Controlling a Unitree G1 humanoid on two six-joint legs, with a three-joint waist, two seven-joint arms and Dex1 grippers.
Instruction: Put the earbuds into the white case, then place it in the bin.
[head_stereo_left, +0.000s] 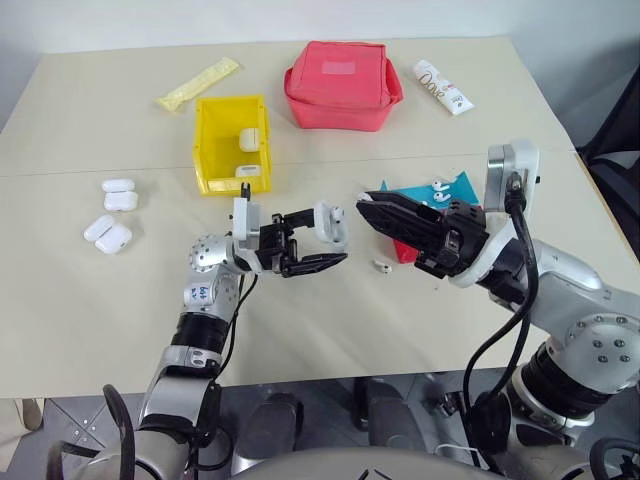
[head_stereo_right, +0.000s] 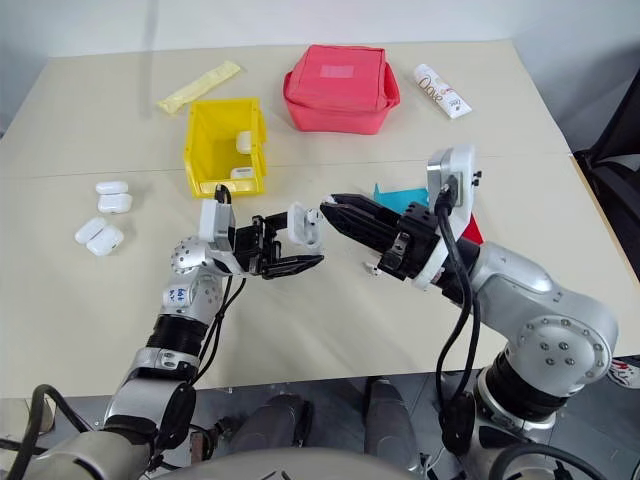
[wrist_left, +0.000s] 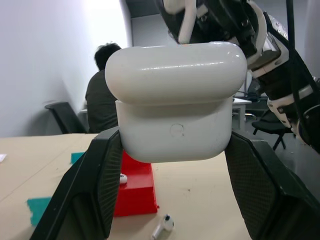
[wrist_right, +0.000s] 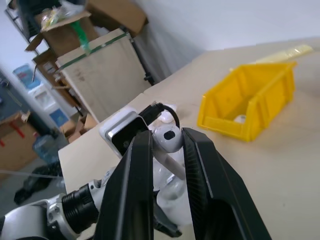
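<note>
Left tool (head_stereo_left: 322, 247) clamped on white case (head_stereo_left: 333, 226), held above table (head_stereo_left: 90, 300) at centre, lid raised. Right tool (head_stereo_left: 366, 210) pinching single earbud (wrist_right: 170, 137) between near-closed fingers, tip just beside case. Second earbud (head_stereo_left: 381, 266) lying loose on table, near red tray (wrist_left: 134, 192). Yellow bin (head_stereo_left: 215, 150) behind left tool, holding other white cases. Two spare white cases (head_stereo_left: 110, 215) far left on table. Red pouch (head_stereo_left: 340, 85) beyond bin.
</note>
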